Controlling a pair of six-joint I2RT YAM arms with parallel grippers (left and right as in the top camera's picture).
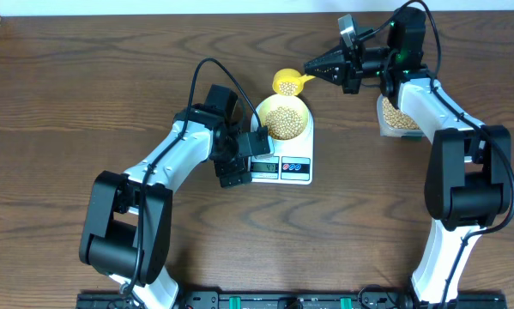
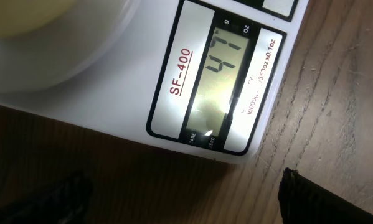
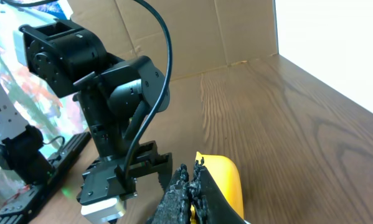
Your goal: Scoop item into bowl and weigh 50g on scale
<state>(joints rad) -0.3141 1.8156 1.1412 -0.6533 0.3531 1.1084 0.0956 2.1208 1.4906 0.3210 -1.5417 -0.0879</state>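
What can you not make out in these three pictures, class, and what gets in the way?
- Overhead: the printed words on the scale are too small to read.
- Left wrist: the bowl is cut off by the picture's edge, so its beans are out of sight there.
- Right wrist: the right claw hides most of the scoop; its contents cannot be seen.
- Overhead: the right arm covers part of the tub.

There was one scale (image 1: 295,170), centre, with one lit display (image 2: 226,87). One bowl (image 1: 259,116) sat on it. One yellow scoop (image 1: 287,82) was just beyond. One clear tub (image 1: 402,133) stood far right. The beans (image 1: 284,122) were too many to count and lay in three lots: bowl, scoop, tub. There were two arms, left arm (image 1: 166,163) and right arm (image 1: 428,103), and two grippers, left gripper (image 1: 246,160) and right gripper (image 1: 311,67).
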